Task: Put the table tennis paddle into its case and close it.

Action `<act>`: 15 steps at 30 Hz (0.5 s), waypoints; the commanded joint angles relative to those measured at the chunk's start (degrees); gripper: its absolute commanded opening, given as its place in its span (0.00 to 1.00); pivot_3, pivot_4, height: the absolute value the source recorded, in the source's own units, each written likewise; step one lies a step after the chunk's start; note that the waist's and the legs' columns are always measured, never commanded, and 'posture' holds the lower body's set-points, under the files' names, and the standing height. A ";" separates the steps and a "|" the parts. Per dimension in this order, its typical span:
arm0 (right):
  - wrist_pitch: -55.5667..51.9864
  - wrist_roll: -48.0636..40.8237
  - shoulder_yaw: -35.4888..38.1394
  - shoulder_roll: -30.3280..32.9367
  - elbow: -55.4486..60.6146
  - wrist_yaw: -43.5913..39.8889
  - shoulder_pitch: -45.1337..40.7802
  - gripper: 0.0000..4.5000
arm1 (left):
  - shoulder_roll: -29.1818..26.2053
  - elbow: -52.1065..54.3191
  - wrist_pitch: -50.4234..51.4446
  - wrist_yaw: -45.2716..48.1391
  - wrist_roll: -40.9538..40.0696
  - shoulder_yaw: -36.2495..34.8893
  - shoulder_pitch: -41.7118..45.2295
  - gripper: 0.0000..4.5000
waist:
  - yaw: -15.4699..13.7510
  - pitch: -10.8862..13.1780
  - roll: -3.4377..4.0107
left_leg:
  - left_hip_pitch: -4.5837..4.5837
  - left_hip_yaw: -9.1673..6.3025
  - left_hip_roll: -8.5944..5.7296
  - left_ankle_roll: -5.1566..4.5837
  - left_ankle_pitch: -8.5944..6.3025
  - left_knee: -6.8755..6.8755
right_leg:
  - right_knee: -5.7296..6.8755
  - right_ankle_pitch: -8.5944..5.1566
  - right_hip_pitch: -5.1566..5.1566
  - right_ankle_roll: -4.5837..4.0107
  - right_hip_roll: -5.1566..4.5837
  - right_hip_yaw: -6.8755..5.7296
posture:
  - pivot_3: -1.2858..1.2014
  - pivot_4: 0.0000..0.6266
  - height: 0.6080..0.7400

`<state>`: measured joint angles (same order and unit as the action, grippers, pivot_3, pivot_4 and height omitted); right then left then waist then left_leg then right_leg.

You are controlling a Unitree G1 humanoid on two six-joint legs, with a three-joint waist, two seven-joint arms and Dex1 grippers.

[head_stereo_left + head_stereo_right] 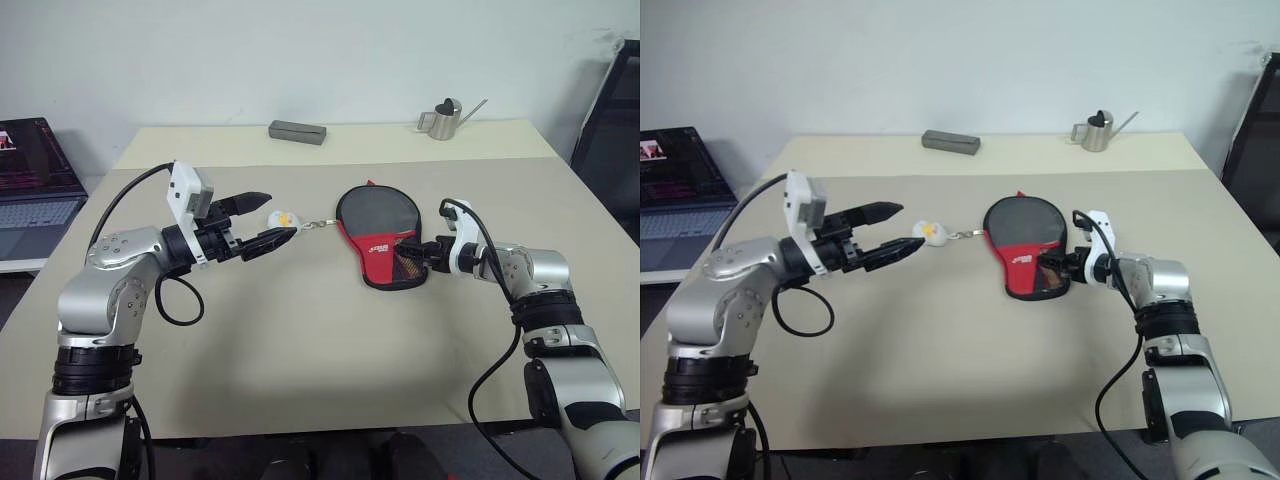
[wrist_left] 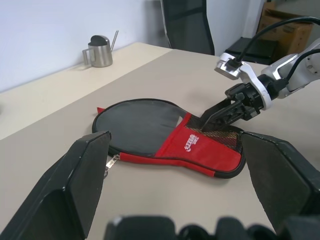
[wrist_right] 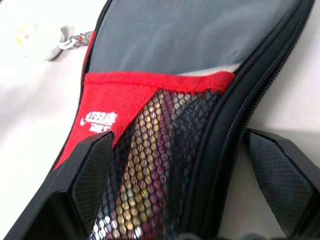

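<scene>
The soft black paddle-shaped fabric case with its red logo panel lies flat on the beige table; through its mesh pocket the red-and-yellow striped wooden handle of the table tennis paddle shows inside. The right gripper sits at the mesh end, jaws spread to either side of it — gripping nothing. The small white-and-yellow ball charm lies on the table beside the case, just off the left gripper, whose jaws stand apart and empty. A steel watering can and a grey box stand well behind.
</scene>
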<state>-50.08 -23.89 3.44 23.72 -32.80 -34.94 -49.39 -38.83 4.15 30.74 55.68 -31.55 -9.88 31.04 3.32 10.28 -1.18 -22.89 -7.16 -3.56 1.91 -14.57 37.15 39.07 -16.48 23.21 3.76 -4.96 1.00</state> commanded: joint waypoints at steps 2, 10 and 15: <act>1.28 -0.62 3.03 -1.75 -3.99 0.31 -3.04 0.99 | -0.59 1.78 -0.59 -0.10 -1.03 -1.03 0.85 1.00 | 0.15 0.00 0.00 | 0.02 0.02 0.02 0.00 0.00 0.00 | 0.01 0.02 0.00 -0.03 0.01 0.01 | 0.52 0.24 1.00; 2.14 -0.15 5.82 -3.50 -9.22 0.95 -5.48 0.99 | -0.34 1.78 -0.75 -0.19 -0.90 -0.81 0.84 1.00 | 0.26 -0.01 0.00 | 0.06 0.07 0.07 0.01 0.01 0.00 | 0.02 0.07 -0.01 -0.08 0.05 0.04 | 0.52 0.24 1.00; 2.61 0.09 6.85 -4.15 -11.13 1.56 -6.13 0.99 | -0.37 1.71 -0.91 -0.17 -0.79 -0.80 0.80 1.00 | 0.45 -0.02 -0.02 | 0.06 0.08 0.08 0.01 0.01 0.01 | 0.02 0.07 0.00 -0.08 0.05 0.05 | 0.52 0.24 1.00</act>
<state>-48.14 -23.82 9.49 19.97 -43.38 -33.66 -54.58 -38.81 4.15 30.73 55.64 -31.54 -9.86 31.07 3.77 10.26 -1.20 -22.83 -7.08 -3.48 1.92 -14.56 37.15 39.09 -16.40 23.20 3.69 -4.91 1.05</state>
